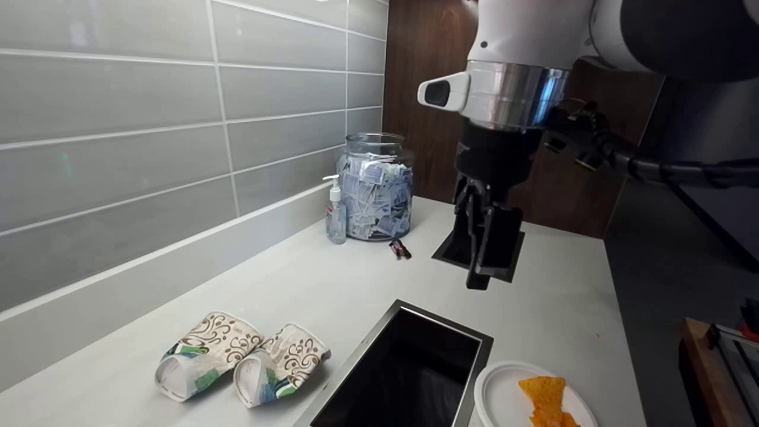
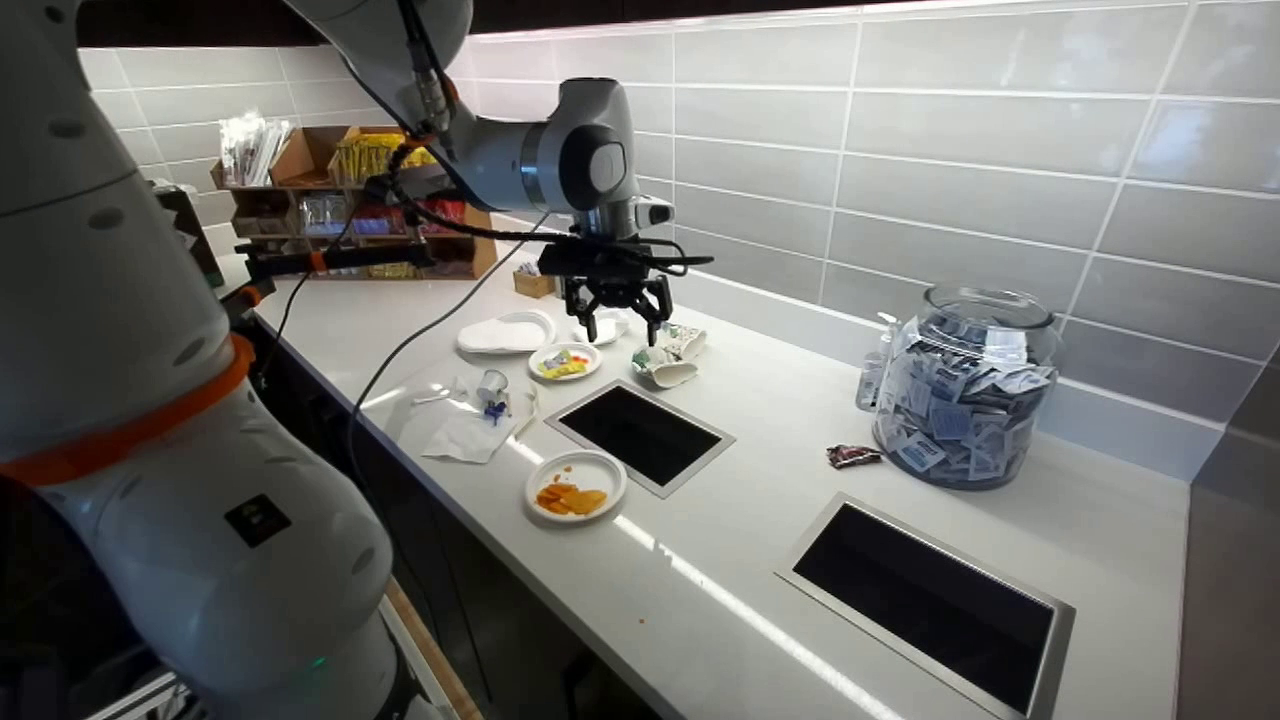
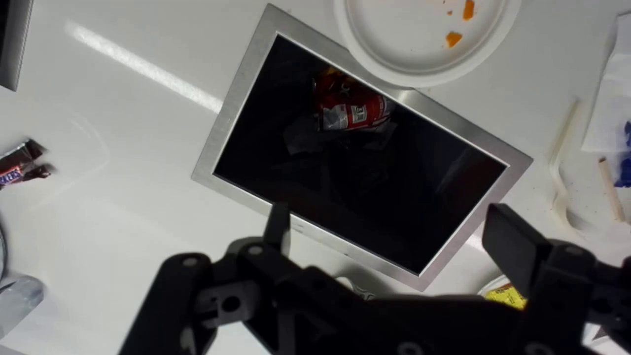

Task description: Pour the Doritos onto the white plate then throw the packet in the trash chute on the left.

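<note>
The white plate (image 2: 605, 470) holds orange chips (image 2: 570, 498) and a few crumbs. Its edge also shows in the wrist view (image 3: 394, 39), beside the metal-framed trash chute (image 3: 241, 88). The chute shows in both exterior views too (image 1: 354, 362) (image 2: 697, 465). A red packet (image 3: 352, 101) lies down inside the chute, near the plate side; its brand name is not readable. In the exterior views the packet is hidden in the dark opening. My gripper (image 3: 387, 212) is open and empty, with its fingers spread wide, well above the counter. It shows in both exterior views (image 1: 483, 273) (image 2: 621, 336).
A second chute (image 2: 1058, 650) lies further along. A glass jar (image 2: 970, 390) of sachets, a sanitizer bottle (image 1: 336, 216) and a dark wrapper (image 2: 853, 457) stand by the wall. Paper cups (image 1: 207, 350), a small plate with yellow packets (image 2: 563, 361) and napkins (image 2: 465, 437) surround the chute.
</note>
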`<state>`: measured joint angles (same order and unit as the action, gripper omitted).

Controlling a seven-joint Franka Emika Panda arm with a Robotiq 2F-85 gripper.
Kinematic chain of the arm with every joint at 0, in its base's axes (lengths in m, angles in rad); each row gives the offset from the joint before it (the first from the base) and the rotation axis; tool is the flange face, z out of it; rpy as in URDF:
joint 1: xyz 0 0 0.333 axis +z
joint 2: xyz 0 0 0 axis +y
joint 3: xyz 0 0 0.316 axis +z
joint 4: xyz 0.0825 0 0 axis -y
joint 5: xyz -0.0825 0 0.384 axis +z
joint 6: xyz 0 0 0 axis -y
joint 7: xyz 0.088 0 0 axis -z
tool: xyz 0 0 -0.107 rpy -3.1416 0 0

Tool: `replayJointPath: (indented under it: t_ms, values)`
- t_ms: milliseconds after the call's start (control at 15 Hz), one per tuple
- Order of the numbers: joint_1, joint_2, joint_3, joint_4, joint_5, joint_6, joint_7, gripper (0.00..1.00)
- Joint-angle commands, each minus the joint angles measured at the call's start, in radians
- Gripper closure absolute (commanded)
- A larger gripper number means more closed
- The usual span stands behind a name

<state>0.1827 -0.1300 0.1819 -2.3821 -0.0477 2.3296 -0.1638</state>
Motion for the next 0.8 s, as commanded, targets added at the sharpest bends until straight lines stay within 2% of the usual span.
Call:
replayJointPath:
  t_ms: [0,733]
  values:
    - [0.009,-0.065,0.005,-0.035,0.01,-0.06,0.054,0.0]
    - [0.016,-0.185,-0.028,-0.154,0.181,0.018,0.043,0.0]
